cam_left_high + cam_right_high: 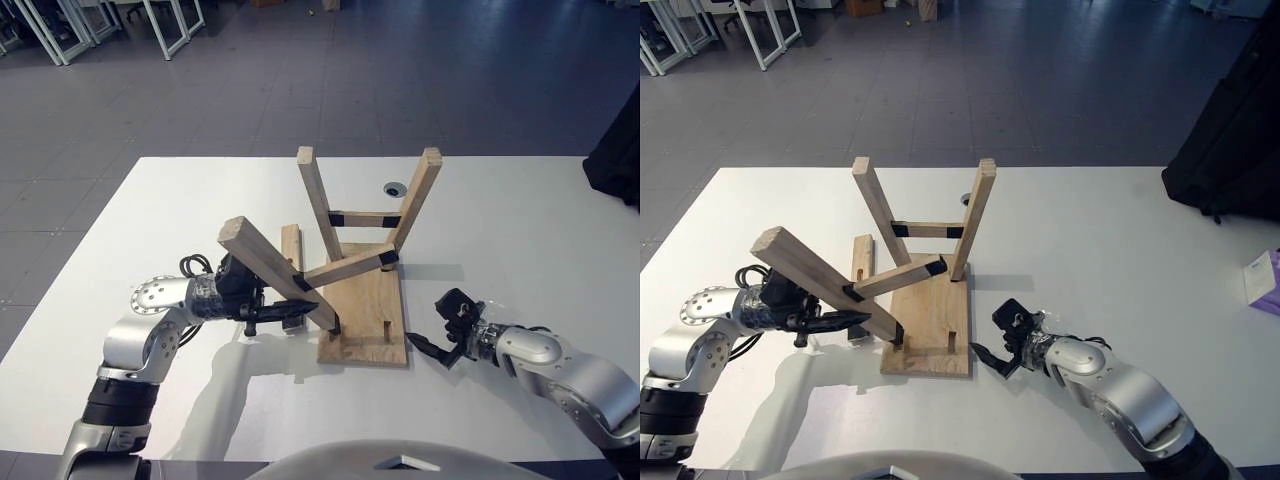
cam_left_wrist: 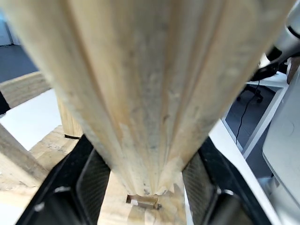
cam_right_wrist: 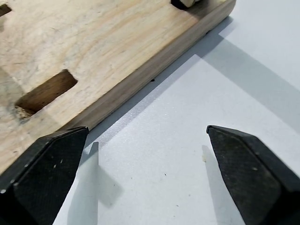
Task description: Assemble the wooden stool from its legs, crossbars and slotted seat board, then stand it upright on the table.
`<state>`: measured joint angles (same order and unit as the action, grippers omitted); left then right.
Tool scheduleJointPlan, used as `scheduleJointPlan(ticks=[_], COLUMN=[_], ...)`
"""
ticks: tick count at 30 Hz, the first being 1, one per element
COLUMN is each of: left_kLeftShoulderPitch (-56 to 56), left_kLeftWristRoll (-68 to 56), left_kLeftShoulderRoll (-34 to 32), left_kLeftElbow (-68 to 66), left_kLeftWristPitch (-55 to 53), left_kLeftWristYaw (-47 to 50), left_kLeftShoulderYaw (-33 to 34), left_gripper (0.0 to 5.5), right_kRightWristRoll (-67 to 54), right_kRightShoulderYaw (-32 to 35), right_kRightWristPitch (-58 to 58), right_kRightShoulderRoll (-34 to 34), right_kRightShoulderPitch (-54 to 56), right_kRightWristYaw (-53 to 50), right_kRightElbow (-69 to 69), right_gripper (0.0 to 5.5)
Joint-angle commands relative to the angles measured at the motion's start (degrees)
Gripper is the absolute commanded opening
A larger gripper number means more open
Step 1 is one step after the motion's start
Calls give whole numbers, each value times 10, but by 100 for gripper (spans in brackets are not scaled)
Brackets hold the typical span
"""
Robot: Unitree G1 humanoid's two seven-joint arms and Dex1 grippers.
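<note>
Head view: the board (image 1: pixel 368 300) lies flat, long axis running away, a leg (image 1: pixel 268 262) slanting up-left off its near end in the left gripper (image 1: pixel 297 311); left wrist: pads (image 2: pixel 93 180) clamp that leg; right wrist: right gripper's (image 3: pixel 147 136) fingers (image 3: pixel 248 173) gape beside the board's edge.

Grey tiled floor (image 1: pixel 300 80) stretching beyond white table (image 1: pixel 520 230); white metal frames (image 1: pixel 100 25) standing far left; black bag (image 1: pixel 1230 150) sitting right.

Seat board (image 1: pixel 368 305) lies flat mid-table (image 1: pixel 520 230). At its far end stand the left leg (image 1: pixel 320 205) and right leg (image 1: pixel 418 200), with the crossbar (image 1: pixel 365 218) between them. The tilted leg (image 1: pixel 265 262) slants up-left from the board's near left side, with the left gripper (image 1: pixel 290 312) clamped round it. A loose bar (image 1: pixel 291 245) lies just left of the board. The right gripper (image 1: pixel 437 348) sits just right of the board's near corner, not touching.
</note>
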<state>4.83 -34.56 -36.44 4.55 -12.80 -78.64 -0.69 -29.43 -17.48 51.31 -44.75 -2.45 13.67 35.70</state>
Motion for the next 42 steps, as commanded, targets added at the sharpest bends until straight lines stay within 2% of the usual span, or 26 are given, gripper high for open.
scheduleJointPlan(ticks=[1, 11, 18, 22, 28, 31, 33, 37, 42], left_kLeftShoulderPitch=[18, 17, 93, 127, 65, -2, -6, 22, 49], left_kLeftWristRoll=[19, 29, 83, 102, 191, 254, 298, 281, 249], left_kLeftShoulderRoll=[1, -4, -23, -17, -14, -17, -16, 16, -9], left_kLeftElbow=[-26, -44, -141, -175, -117, -56, -56, -89, -99], left_kLeftWristPitch=[25, 29, 81, 99, 142, 72, 45, 52, 89], left_kLeftWristYaw=[-16, -38, -100, -101, -25, 53, 104, 162, 120], left_kLeftShoulderYaw=[-8, -28, -54, -60, -104, -165, -194, -203, -211], left_gripper=[205, 205, 205, 205, 205, 205, 205, 205, 205], right_kRightWristRoll=[12, 42, 56, 61, 71, 75, 75, 77, 81], right_kRightShoulderYaw=[12, 20, 22, 24, 36, 52, 62, 85, 96], right_kRightWristPitch=[13, 22, 29, 31, 35, 38, 38, 32, 29], right_kRightShoulderRoll=[6, 16, 29, 35, 51, 60, 61, 55, 59], right_kRightShoulderPitch=[18, 30, 30, 26, 23, 19, 19, 27, 32], right_kRightWristYaw=[22, 60, 72, 75, 69, 65, 67, 74, 78], right_kRightElbow=[3, -5, 0, 6, 5, 2, -1, -18, -25], right_gripper=[465, 465, 465, 465, 465, 465, 465, 465, 465])
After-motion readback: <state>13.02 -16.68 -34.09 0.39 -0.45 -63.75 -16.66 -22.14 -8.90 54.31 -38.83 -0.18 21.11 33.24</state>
